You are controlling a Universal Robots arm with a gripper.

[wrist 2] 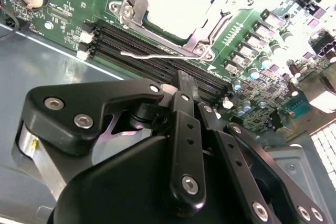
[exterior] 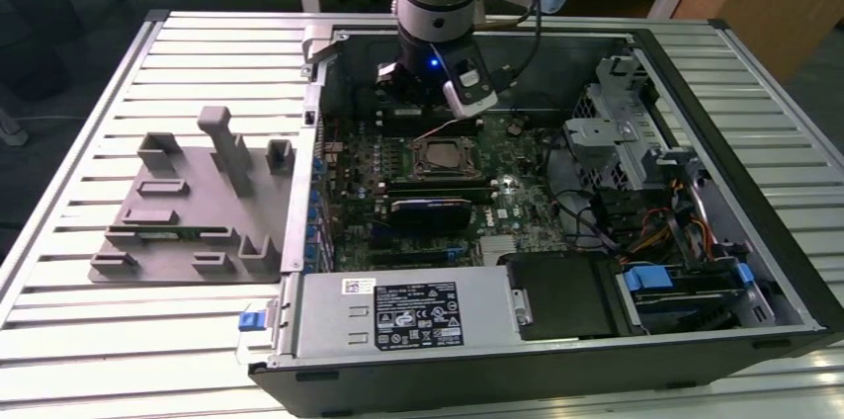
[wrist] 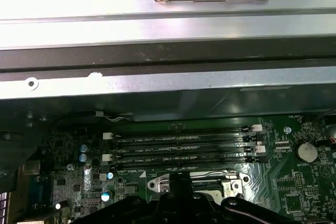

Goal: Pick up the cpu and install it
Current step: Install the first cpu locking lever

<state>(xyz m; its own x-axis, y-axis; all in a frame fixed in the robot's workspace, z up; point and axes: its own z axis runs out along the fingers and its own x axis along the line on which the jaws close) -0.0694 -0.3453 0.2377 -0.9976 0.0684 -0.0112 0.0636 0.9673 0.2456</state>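
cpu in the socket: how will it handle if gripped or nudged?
The cpu looks flat and rigid: likely stiff, unlikely to roll. Its glaring metal top suggests a smooth, perhaps slippery face. Ringed by the socket frame, it probably won't slide sideways.

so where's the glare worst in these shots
In the second wrist view glare washes the top of the cpu nearly white; in the first wrist view the metal slats blow out bright while the motherboard sits dim; the exterior view is evenly lit, with the inside of the computer case darker.
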